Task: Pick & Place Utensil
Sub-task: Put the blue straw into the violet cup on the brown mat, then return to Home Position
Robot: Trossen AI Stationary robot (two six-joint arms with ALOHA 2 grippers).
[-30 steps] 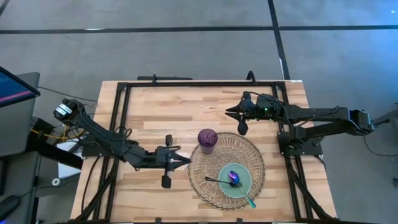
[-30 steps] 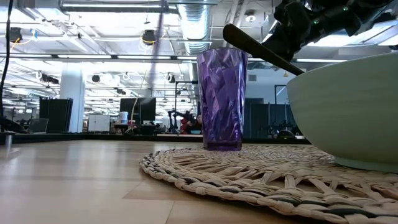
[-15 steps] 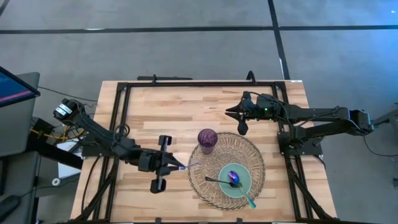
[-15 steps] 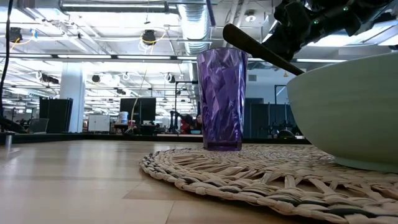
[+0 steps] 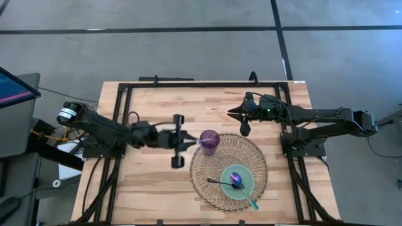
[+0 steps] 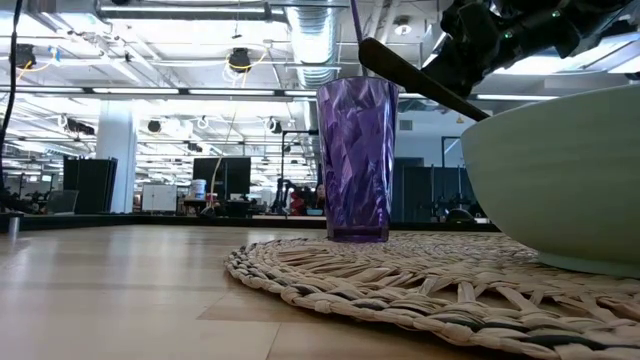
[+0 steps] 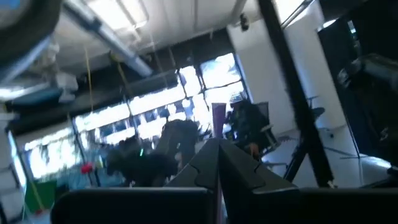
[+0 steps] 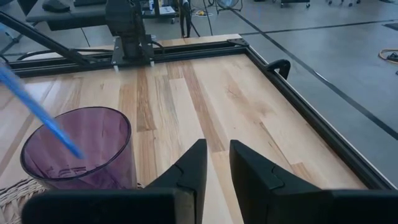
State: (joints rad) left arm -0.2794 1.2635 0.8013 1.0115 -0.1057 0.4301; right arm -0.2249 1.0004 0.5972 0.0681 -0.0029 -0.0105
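- The left gripper (image 5: 186,141) has swung from beside the woven mat (image 5: 207,188) up to just beside the purple cup (image 5: 210,141); its fingers are pinched on a thin utensil (image 8: 43,118) whose tip slants into the cup.
- The right gripper (image 5: 233,113) stays beyond the cup, fingers slightly parted.
- No readable writing shows.

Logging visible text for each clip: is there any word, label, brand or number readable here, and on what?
None can be read.
The cup, bowl and mat show no lettering.
The monitor at the high view's left edge shows only colour bands.
Background screens in the low view are too small to read.
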